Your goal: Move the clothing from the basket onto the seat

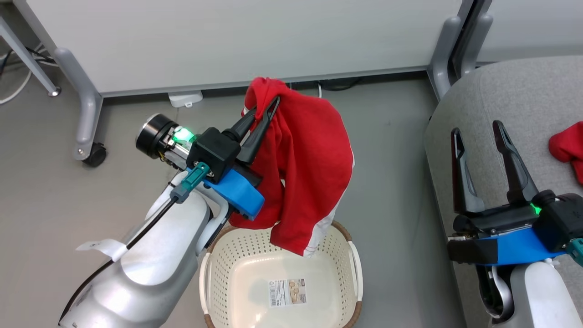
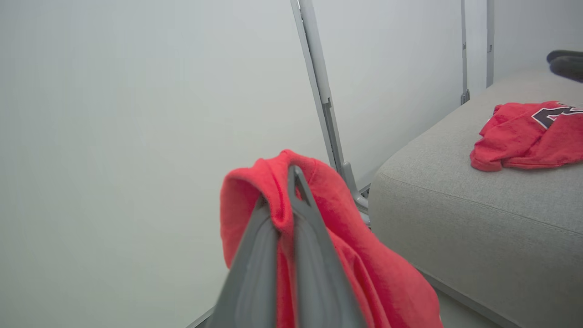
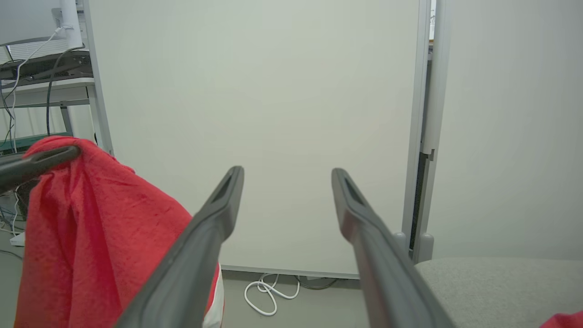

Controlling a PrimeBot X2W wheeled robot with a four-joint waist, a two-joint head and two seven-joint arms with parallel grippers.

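My left gripper [image 1: 268, 105] [image 2: 284, 180] is shut on a plain red garment [image 1: 305, 168] [image 2: 364, 264] with a white stripe, which hangs from the fingertips above the cream basket [image 1: 350, 255]. The garment's lower end dangles just inside the basket's far rim. A label lies on the basket's bare floor. A red jersey [image 2: 524, 136] [image 1: 567, 146] with dark lettering lies on the grey seat [image 2: 478, 218] [image 1: 501, 91] at the right. My right gripper [image 1: 478, 132] [image 3: 287, 177] stands open over the seat's near edge, with nothing between its fingers. The hanging garment [image 3: 91, 228] also shows in the right wrist view.
A pale partition panel [image 1: 237, 41] on grey wheeled legs [image 1: 86, 123] runs along the back. A second panel leg [image 1: 444, 54] stands beside the seat's far corner. White cables [image 3: 268, 291] lie on the floor under the panel. Grey floor lies between basket and seat.
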